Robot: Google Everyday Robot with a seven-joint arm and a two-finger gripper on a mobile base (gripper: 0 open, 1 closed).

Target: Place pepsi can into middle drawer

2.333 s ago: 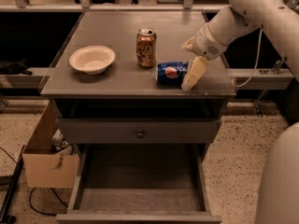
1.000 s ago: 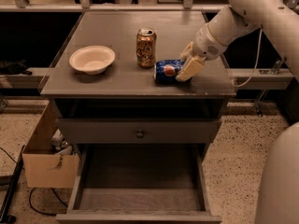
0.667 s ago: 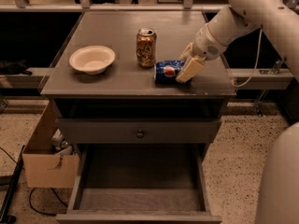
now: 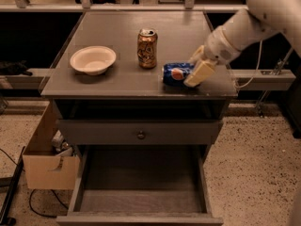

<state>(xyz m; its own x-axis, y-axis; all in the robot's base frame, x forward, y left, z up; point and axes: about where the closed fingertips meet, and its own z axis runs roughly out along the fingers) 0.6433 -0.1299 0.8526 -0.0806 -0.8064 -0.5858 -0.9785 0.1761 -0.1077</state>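
Note:
The pepsi can (image 4: 175, 74) lies on its side on the cabinet top (image 4: 117, 81), near the front right edge, logo facing me. My gripper (image 4: 197, 66) reaches in from the right and is shut on the can's right end, one cream finger (image 4: 200, 73) in front of it and the other behind. The can rests on the surface. The middle drawer (image 4: 141, 187) is pulled open below, at the bottom of the view, its pale floor bare.
A gold-brown can (image 4: 147, 48) stands upright just left of and behind the pepsi can. A white bowl (image 4: 93, 59) sits at the left. A closed drawer front with a round knob (image 4: 140, 135) is above the open drawer. A cardboard box (image 4: 46, 166) stands on the floor at the left.
My gripper moved slightly right at the pepsi can's right end and the can shifted slightly right. It is still moving.

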